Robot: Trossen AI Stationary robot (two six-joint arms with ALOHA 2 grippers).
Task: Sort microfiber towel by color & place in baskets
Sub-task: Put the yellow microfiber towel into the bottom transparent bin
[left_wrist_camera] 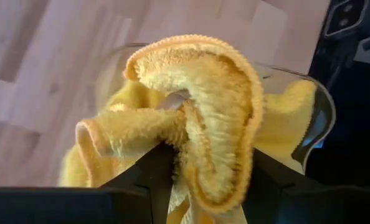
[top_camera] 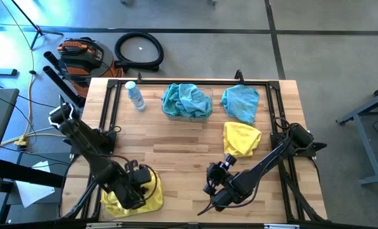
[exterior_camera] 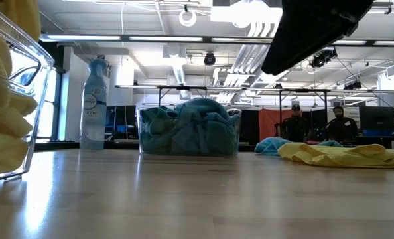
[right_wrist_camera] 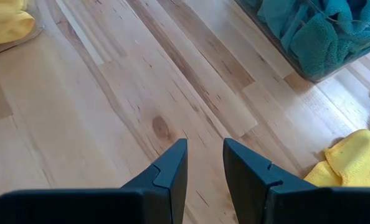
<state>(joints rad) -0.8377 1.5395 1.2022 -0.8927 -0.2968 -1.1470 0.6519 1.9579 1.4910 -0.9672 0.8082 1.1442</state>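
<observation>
Left gripper (left_wrist_camera: pixel 200 171) fingers sit parted around a yellow towel (left_wrist_camera: pixel 197 118) above the near basket (left_wrist_camera: pixel 316 124), right gripper (right_wrist_camera: pixel 205 163) fingers narrowly apart, empty

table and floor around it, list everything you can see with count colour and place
yellow towels: several, in the near left basket
teal towels: several, in the far middle basket
loose teal towel: one, far right of the table
loose yellow towel: one, right of centre
bottle: one, clear, far left
hose coil: one, black, floor
vacuum: one, orange and black, floor
people: two, background
left gripper: over the yellow basket, yellow towel between its jaws
right gripper: open, above bare wood
</observation>
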